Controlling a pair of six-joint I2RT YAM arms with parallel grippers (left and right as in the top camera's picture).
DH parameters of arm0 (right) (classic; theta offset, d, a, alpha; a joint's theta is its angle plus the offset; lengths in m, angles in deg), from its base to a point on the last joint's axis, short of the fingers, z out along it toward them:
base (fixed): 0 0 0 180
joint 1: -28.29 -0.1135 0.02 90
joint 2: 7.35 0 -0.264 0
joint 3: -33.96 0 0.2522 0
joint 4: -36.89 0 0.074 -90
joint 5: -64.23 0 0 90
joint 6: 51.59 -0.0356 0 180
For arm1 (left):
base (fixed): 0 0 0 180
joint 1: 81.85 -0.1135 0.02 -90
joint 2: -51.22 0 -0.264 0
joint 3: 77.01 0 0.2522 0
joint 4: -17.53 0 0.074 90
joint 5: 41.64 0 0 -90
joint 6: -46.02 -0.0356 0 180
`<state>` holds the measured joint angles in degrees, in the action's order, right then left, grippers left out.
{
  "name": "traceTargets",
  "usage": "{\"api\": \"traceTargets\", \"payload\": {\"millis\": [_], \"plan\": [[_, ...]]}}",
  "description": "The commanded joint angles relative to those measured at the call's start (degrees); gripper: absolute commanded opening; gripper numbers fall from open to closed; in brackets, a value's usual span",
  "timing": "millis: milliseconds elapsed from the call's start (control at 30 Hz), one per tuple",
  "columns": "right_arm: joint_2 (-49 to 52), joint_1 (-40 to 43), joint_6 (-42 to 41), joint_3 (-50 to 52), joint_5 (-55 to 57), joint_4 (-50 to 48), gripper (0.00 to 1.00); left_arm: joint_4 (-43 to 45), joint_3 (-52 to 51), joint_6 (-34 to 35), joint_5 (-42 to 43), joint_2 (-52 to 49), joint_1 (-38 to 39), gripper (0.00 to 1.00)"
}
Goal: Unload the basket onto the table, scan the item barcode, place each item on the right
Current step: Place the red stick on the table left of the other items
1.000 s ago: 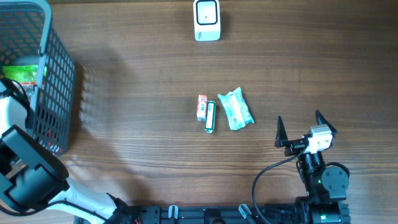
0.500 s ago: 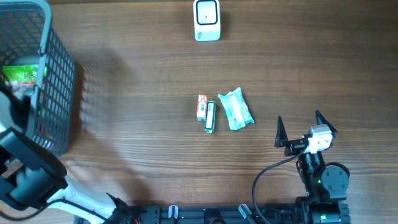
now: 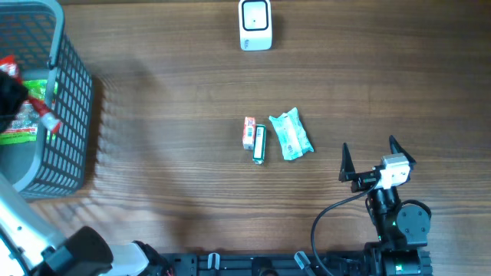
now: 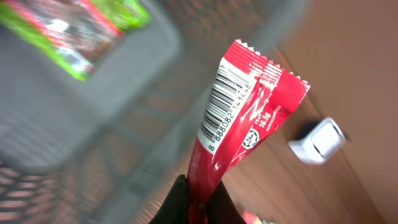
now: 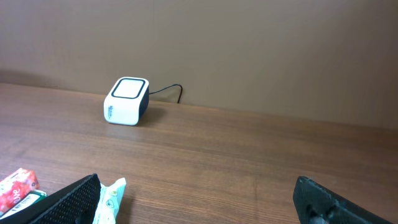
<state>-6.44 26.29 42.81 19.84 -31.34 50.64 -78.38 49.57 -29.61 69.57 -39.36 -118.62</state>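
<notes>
Basket far left, scanner at the far edge, three packets side by side mid-table.

Left wrist view: basket blurred; green packet, upper left, cut by top edge; red sachet lower end hidden inside left gripper; scanner blurred.

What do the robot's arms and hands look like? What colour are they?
They are mostly black. The right arm has round joints and a small white-and-grey box just behind its hand. That hand has two pointed black fingers, and a thin black cable curls beside the arm. The left arm has a long white part with a black joint.
</notes>
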Motion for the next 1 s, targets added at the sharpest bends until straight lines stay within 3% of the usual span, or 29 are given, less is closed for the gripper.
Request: {"api": "traceTargets", "payload": {"millis": [0,167,267,367,567,700,833,967], "plan": [[-0.1,-0.1,0.0,0.1,-0.1,-0.3,1.0,-1.5,0.8,-2.2,5.1,2.1,8.2,0.04],[-0.1,-0.1,0.0,0.1,-0.1,-0.3,1.0,-2.1,-0.9,-2.0,1.7,2.0,20.0,0.04],[-0.1,-0.1,-0.1,0.1,-0.1,-0.3,1.0,-1.2,-7.5,0.5,-2.6,2.0,29.7,0.04],[-0.1,-0.1,0.0,0.1,-0.1,-0.3,1.0,6.5,-19.0,5.8,-6.6,2.0,39.6,0.04],[-0.1,-0.1,0.0,0.1,-0.1,-0.3,1.0,32.6,-45.1,17.4,-12.6,-0.8,56.3,0.04],[-0.1,-0.1,0.0,0.1,-0.1,-0.3,1.0,42.1,-51.7,20.7,-16.9,-5.3,62.8,0.05],[-0.1,-0.1,-0.1,0.1,-0.1,-0.3,1.0,46.7,-51.9,21.1,-20.7,-9.7,66.0,0.13],[-0.1,-0.1,-0.1,0.1,-0.1,-0.3,1.0,48.1,-51.9,21.1,-21.4,-11.6,66.1,0.14]]}}
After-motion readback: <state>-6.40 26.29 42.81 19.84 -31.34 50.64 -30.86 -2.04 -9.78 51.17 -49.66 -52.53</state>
